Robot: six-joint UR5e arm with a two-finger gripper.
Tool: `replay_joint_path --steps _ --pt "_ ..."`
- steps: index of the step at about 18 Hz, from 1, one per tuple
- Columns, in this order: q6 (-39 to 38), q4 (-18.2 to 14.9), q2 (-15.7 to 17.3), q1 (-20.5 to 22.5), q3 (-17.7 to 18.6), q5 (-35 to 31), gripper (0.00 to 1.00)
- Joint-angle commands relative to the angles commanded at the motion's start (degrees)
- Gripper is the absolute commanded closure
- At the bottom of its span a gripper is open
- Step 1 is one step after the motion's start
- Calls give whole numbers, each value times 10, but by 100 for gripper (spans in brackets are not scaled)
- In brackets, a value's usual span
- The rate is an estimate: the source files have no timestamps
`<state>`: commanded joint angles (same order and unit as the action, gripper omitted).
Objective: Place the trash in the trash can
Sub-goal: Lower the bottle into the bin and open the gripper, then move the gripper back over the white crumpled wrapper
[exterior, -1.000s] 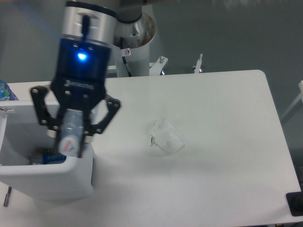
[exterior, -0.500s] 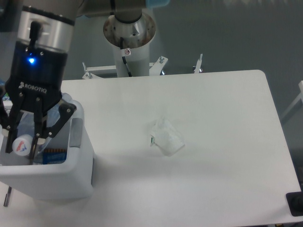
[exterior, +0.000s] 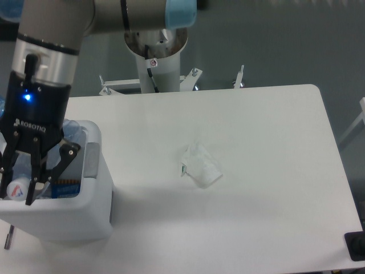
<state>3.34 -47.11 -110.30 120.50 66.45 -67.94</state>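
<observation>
The trash can (exterior: 63,220) is a white bin with a thick rim and a grey panel (exterior: 91,161), standing at the table's front left. My gripper (exterior: 18,190) hangs over its opening, still above the rim, shut on the crushed bluish bottle. The bottle's white cap (exterior: 17,189) shows between the fingers, and most of its body is hidden behind the gripper. The other piece of trash, a crumpled white translucent wrapper (exterior: 200,166), lies on the table well right of the can, apart from the gripper.
A blue labelled item (exterior: 64,189) lies inside the can. The arm's base column (exterior: 155,51) and metal brackets (exterior: 194,73) stand at the table's back edge. A dark object (exterior: 356,246) sits at the front right corner, and a thin dark item (exterior: 8,237) lies left of the can.
The gripper has carried the bottle leftward, from over the can's right wall to over its opening, and lowered it slightly, still above the can. The wrapper has not moved.
</observation>
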Motion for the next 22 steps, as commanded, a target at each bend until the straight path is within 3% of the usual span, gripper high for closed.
replay_joint_path --steps 3,14,15,16,17,18,22 --pt "-4 27 -4 -6 4 0 70" --pt "-1 30 -23 -27 23 0 67" --pt "1 30 -25 -27 24 0 57" --pt "3 30 -25 -27 24 0 34" --pt "10 30 -25 -26 23 -2 4" --pt "13 30 -24 -26 25 -3 0" --pt "-12 30 -18 -26 33 -4 0"
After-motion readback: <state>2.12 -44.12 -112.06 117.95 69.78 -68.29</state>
